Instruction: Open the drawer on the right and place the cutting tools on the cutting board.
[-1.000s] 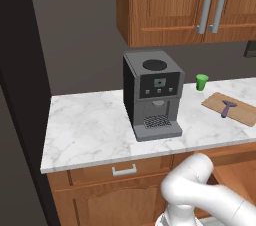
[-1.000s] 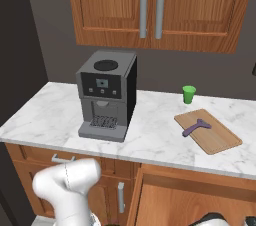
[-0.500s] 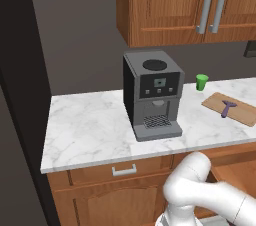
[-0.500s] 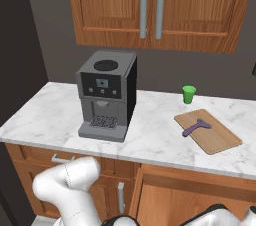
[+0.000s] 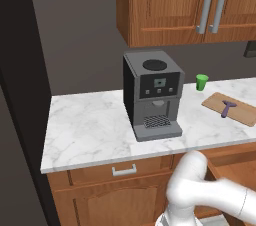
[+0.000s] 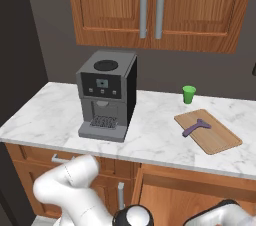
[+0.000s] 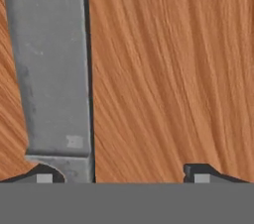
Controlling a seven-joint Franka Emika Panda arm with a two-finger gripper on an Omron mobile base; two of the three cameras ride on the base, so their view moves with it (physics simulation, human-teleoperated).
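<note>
Where fingers (image 7: 121, 173) gape — grey blade (image 7: 49, 64), unlabelled

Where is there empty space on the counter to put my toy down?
The widest bare patch is the marble counter left of the coffee machine, out to its left edge. A smaller one lies between the machine and the cutting board. It is tighter at the right, where the green cup stands behind the board and the purple tool lies on it.

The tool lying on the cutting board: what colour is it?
Purple. The tool lies on the light-brown cutting board, clearest in the right base view.
</note>
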